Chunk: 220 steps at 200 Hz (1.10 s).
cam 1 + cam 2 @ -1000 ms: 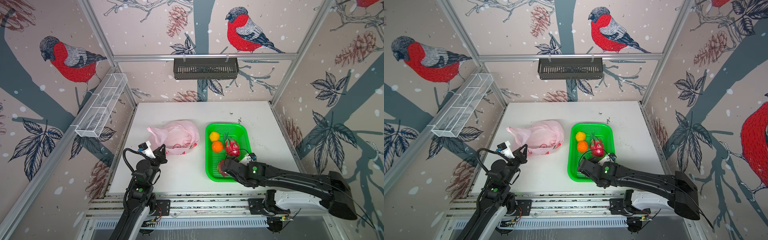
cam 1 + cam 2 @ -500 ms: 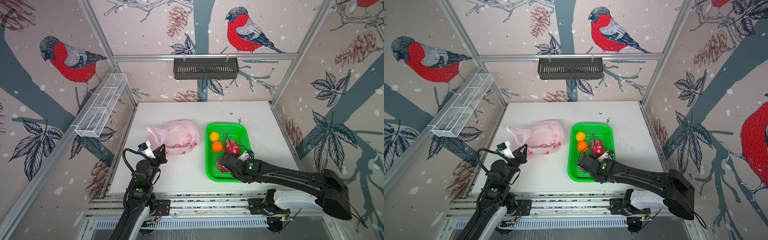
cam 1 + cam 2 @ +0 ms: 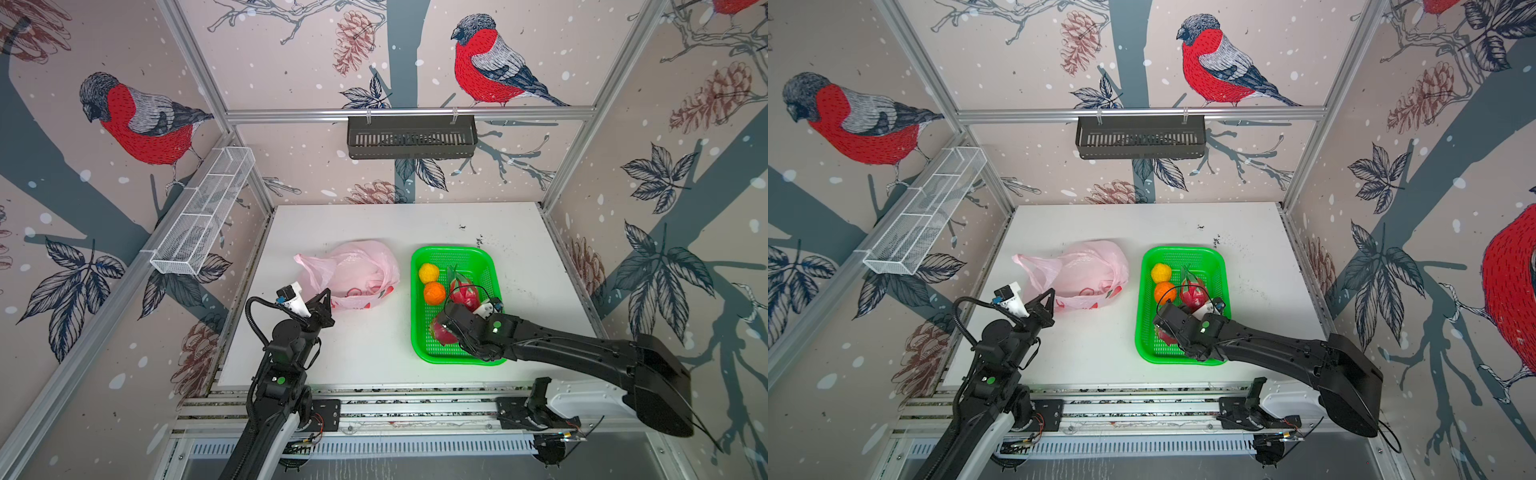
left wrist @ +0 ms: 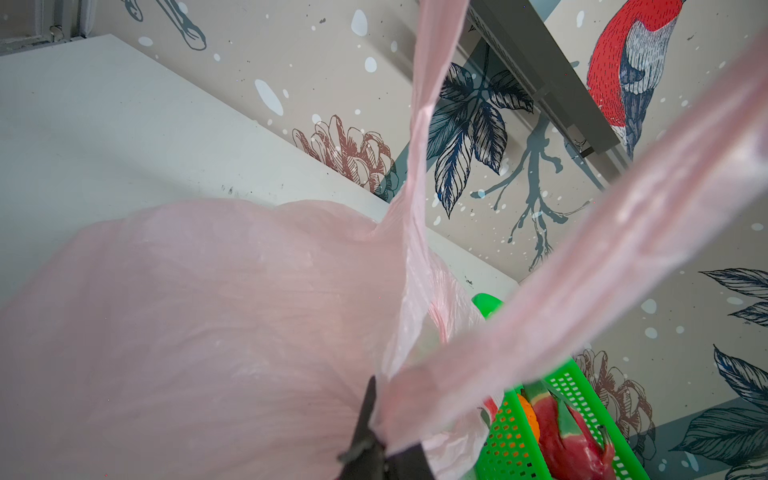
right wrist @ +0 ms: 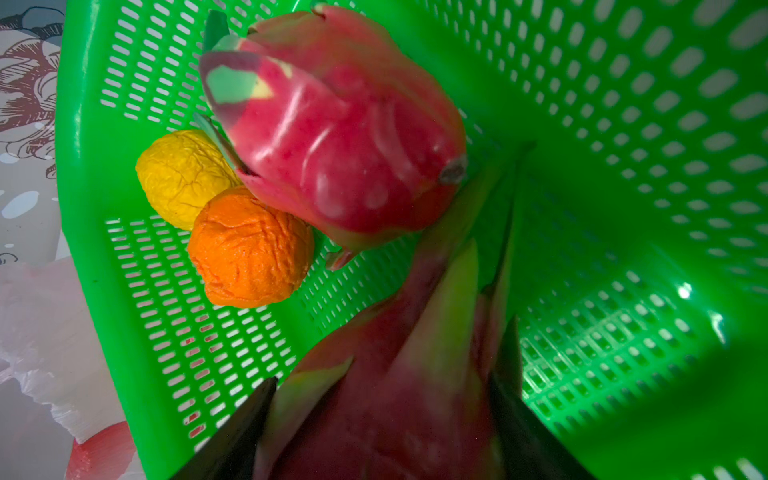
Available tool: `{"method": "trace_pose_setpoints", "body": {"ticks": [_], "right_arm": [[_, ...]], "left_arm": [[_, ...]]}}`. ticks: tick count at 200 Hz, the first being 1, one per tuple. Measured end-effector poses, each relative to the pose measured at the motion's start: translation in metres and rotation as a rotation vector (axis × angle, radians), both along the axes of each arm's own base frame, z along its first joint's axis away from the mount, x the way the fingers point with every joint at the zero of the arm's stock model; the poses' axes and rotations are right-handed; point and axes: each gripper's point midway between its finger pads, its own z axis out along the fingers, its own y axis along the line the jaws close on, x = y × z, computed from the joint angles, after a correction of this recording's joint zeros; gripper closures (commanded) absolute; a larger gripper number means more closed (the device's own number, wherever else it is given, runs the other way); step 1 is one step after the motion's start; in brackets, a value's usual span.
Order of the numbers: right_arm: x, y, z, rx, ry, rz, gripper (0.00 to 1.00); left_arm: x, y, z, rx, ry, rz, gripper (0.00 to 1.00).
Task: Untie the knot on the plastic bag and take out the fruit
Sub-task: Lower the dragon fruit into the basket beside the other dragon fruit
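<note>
The right gripper (image 5: 380,395), jaws clasping a magenta-red dragon fruit (image 3: 439,333), has shifted slightly inside the bright green perforated basket (image 3: 453,250), beside three other fruits (image 3: 434,293). This is likely the last piece out. The left gripper (image 3: 325,297) has its jaws pinched on a handle of the slack pale pink plastic bag (image 3: 357,270) on the counter (image 3: 374,349).

The right tool (image 3: 1162,327) grips a dragon fruit (image 3: 1166,336) inside the green basket (image 3: 1139,307), beside the plastic bag (image 3: 1088,270).

We see both top views bright, even, sharp, bowed at the edges. The left wrist view blurs a strip of the plastic bag (image 4: 623,216) near the lens; the right wrist view blurs the nearer dragon fruit (image 5: 395,415), its basket (image 5: 623,353) shadowed with glints.
</note>
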Motion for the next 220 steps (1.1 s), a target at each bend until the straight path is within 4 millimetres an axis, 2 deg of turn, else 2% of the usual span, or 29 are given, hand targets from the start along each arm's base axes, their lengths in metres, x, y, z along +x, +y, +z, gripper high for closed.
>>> {"method": "trace_pose_setpoints", "body": {"ticks": [72,220], "right_arm": [[0.005,0.003,-0.012,-0.024,0.025,0.024,0.49],[0.016,0.014,-0.022,-0.025,0.041,0.034,0.28]], "left_arm": [[0.000,0.000,-0.003,0.002,0.008,0.003,1.00],[0.000,0.001,-0.002,0.001,0.002,0.003,1.00]]}}
